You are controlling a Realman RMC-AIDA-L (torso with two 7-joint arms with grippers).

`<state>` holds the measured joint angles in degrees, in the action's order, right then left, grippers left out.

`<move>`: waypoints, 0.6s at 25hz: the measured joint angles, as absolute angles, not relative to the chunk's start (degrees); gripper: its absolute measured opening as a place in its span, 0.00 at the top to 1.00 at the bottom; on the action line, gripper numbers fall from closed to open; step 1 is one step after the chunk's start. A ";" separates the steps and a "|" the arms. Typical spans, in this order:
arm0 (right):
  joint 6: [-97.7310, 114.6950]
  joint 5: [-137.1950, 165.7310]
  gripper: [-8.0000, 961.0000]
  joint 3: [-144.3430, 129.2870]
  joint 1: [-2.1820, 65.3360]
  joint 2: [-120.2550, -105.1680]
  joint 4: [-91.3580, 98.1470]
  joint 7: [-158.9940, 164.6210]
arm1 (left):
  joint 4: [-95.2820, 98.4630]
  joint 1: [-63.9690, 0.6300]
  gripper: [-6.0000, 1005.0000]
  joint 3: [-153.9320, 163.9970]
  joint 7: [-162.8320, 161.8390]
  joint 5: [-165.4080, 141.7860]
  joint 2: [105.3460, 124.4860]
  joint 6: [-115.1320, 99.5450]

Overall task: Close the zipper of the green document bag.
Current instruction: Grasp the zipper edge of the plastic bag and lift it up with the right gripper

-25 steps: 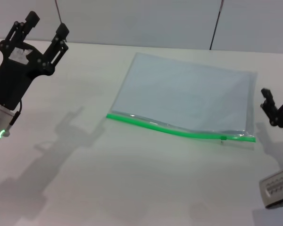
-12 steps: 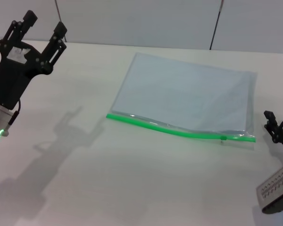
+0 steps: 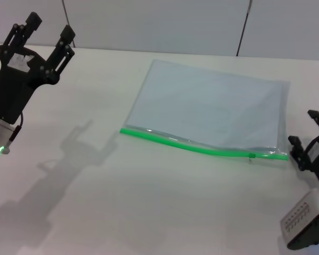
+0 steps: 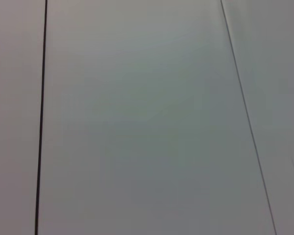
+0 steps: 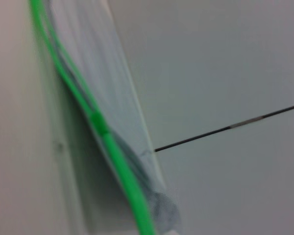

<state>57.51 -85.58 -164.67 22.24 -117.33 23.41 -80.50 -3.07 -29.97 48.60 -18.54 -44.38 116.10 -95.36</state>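
The green document bag (image 3: 212, 109) lies flat on the white table, a translucent pale blue-grey pouch. Its zipper (image 3: 202, 148) is a bright green strip along the near long edge, with a small slider tab (image 3: 251, 155) close to the right end. My right gripper (image 3: 305, 130) is open, low over the table just right of the bag's right corner, touching nothing. The right wrist view shows the zipper (image 5: 83, 105) and slider (image 5: 99, 124) close up, with the bag (image 5: 105, 83) beside them. At the far left my left gripper (image 3: 44, 32) is raised and open, well away from the bag.
The white table (image 3: 149, 202) stretches bare to the left of and in front of the bag. A pale wall with dark seams (image 3: 243, 26) stands behind it. The left wrist view shows only that wall (image 4: 147, 117).
My right gripper has dropped and moved slightly left, closer to the zipper's right end. The left arm has barely shifted, and the bag has stayed put.
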 joint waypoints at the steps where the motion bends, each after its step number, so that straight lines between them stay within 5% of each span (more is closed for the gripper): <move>1: 57.16 -85.44 0.14 -164.69 22.25 -117.34 23.67 -80.64 | -3.07 -29.97 0.28 48.60 -18.54 -44.38 116.10 -95.36; 15: 54.83 -84.91 0.15 -164.80 23.38 -117.31 28.08 -84.89 | -3.07 -30.10 0.28 48.60 -18.54 -44.38 116.10 -95.29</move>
